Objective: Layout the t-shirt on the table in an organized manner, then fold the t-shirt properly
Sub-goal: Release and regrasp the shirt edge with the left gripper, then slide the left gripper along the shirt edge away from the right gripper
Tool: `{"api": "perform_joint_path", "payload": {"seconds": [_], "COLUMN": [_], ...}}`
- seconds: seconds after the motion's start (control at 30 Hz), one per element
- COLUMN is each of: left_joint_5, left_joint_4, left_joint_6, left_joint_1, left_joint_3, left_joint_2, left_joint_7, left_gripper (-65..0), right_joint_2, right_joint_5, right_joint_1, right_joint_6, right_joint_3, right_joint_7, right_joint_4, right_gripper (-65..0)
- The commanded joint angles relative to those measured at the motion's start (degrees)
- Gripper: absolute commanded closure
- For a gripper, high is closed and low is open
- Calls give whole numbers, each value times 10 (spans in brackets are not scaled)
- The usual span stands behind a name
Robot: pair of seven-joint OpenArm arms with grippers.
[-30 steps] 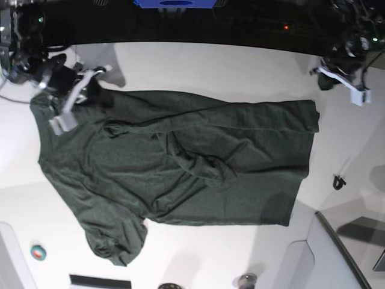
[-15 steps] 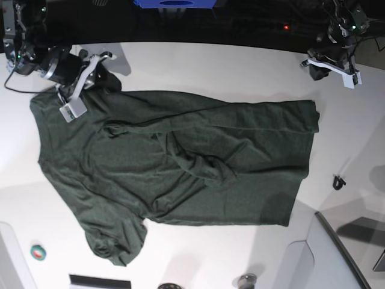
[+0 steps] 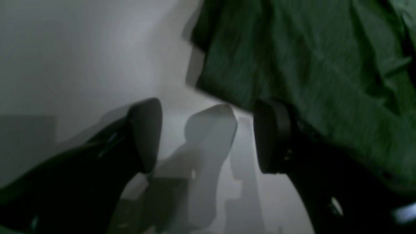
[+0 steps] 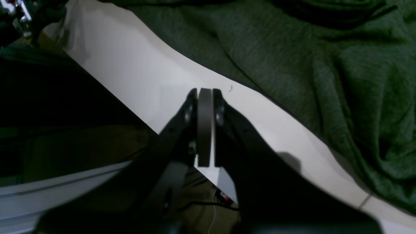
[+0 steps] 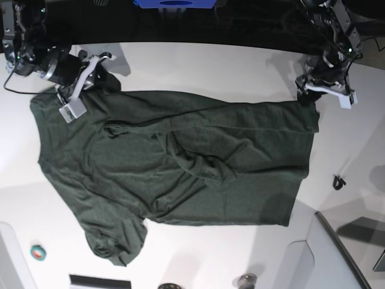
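Bare table point(image 5: 228, 66) runs along the far edge between both arms, open for passage. The t-shirt point(image 5: 180, 162) covers the middle. Near the front edge stand a green roll point(image 5: 38, 253), a small black clip point(image 5: 338, 181) and a grey tray point(image 5: 328, 253).

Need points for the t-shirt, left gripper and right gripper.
t-shirt point(image 5: 180, 162), base view, middle of the spread body.
left gripper point(image 3: 208, 136), left wrist view, gap midway between its open fingertips.
right gripper point(image 4: 204, 92), right wrist view, tips of its shut fingers, over the table edge.
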Motion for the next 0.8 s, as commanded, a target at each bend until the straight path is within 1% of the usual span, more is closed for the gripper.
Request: {"api": "perform_joint_path", "payload": {"seconds": [0.0, 0.17, 0.2, 0.23, 0.33, 0.4, 0.43, 0.5, 0.7, 0.73, 0.77], "left_joint_5": [-6, -6, -6, -6, -5, -4, -3, -3, -4, -4, -4], "left_joint_4": [4, -3, -3, -5, -23, -39, -45, -46, -18, -11, -8], "left_joint_6": [-3, -3, -3, -3, -3, -3, -3, -3, -3, -3, -3], "left_joint_1": [-5, -19, -19, -19, -20, -30, -32, -32, -14, -10, -10], "left_joint_3": [-1, -1, -1, -1, -5, -5, -5, -5, -6, -6, -6], "left_joint_2": [-5, -5, -5, -5, -8, -9, -9, -9, -8, -8, -8], "left_joint_7": [-5, -5, -5, -5, -7, -7, -7, -7, -7, -7, -7], "left_gripper": [-426, -420, -393, -352, -199, -133, -115, -105, -112, -135, -173], "right_joint_2": [6, 5, 5, 5, 5, 5, 5, 5, 6, 6, 6], "right_joint_5": [11, 11, 11, 11, 11, 11, 11, 11, 11, 11, 11], "right_joint_1": [2, 3, 3, 3, 3, 3, 3, 3, 2, 1, 1], "right_joint_6": [7, 7, 7, 7, 7, 7, 7, 7, 7, 7, 7], "right_joint_3": [3, 3, 3, 3, 3, 3, 3, 3, 3, 3, 3], "right_joint_7": [11, 11, 11, 11, 11, 11, 11, 11, 11, 11, 11], "right_joint_4": [9, 9, 9, 9, 9, 9, 9, 9, 9, 9, 9], "right_gripper": [-6, -6, -6, -6, -6, -6, -6, -6, -6, -6, -6]}}
